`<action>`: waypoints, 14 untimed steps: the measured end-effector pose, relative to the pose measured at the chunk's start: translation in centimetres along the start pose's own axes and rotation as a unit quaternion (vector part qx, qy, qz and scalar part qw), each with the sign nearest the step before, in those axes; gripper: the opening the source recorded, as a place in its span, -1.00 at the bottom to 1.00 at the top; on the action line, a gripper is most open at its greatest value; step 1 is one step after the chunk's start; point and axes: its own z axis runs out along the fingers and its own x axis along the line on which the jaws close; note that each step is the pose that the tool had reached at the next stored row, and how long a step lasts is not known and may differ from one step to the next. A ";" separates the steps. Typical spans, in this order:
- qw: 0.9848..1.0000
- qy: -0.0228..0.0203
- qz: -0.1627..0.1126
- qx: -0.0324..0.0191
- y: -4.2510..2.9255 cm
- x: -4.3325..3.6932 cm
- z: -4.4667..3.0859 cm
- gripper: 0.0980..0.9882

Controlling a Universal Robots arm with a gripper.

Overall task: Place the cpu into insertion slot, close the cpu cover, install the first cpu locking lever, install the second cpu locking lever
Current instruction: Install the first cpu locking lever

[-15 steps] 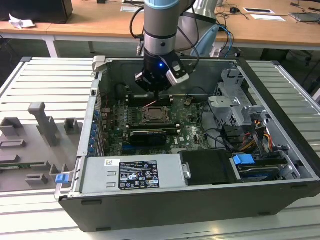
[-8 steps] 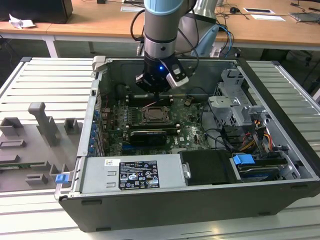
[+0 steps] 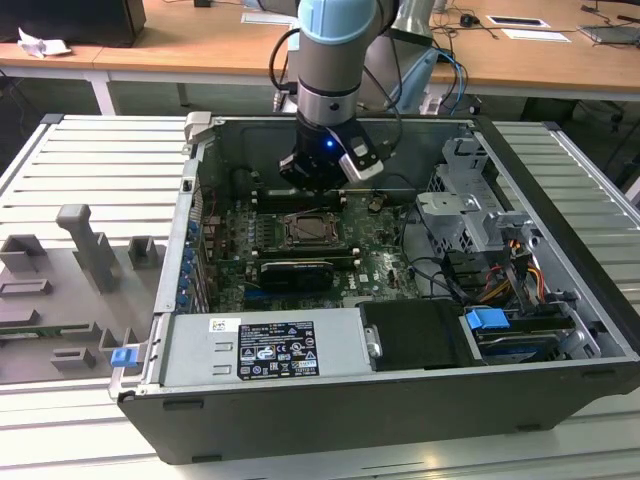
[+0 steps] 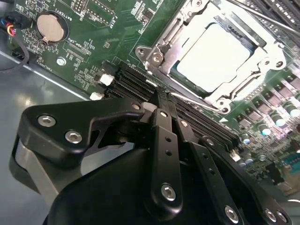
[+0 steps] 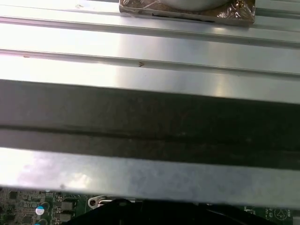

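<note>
The cpu (image 4: pixel 213 54), a pale silvery square, lies in the insertion slot (image 3: pixel 308 230) on the green board. The silvery cpu cover (image 4: pixel 159 49) lies flat around the chip's edges, its cut-out showing the chip top. A thin metal lever rod (image 4: pixel 255 16) runs along the socket's far side. In the second wrist view my gripper (image 4: pixel 164 96) has its two black fingers (image 4: pixel 163 136) pressed together with nothing between them, their tips just off the socket's near edge, over the black memory slots (image 4: pixel 133 82). In the exterior view the gripper (image 3: pixel 318 185) hangs low, just behind the socket.
The open computer case (image 3: pixel 560 330) walls in the board. A long black card (image 3: pixel 297 272) lies in front of the socket, a drive cage (image 3: pixel 465 215) and cables (image 3: pixel 500 270) on the exterior view's right. A coin battery (image 4: pixel 49 26) sits on the board. Grey fixtures (image 3: pixel 85 250) stand outside the case.
</note>
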 end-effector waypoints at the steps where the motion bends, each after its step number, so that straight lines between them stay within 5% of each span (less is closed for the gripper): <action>1: 1.000 0.000 0.000 0.000 -0.02 -0.06 0.20 -0.98; 6: 1.000 0.001 0.000 0.006 -0.08 -0.11 0.62 -0.98; 14: 1.000 0.001 0.000 0.006 -0.15 -0.09 1.06 -0.98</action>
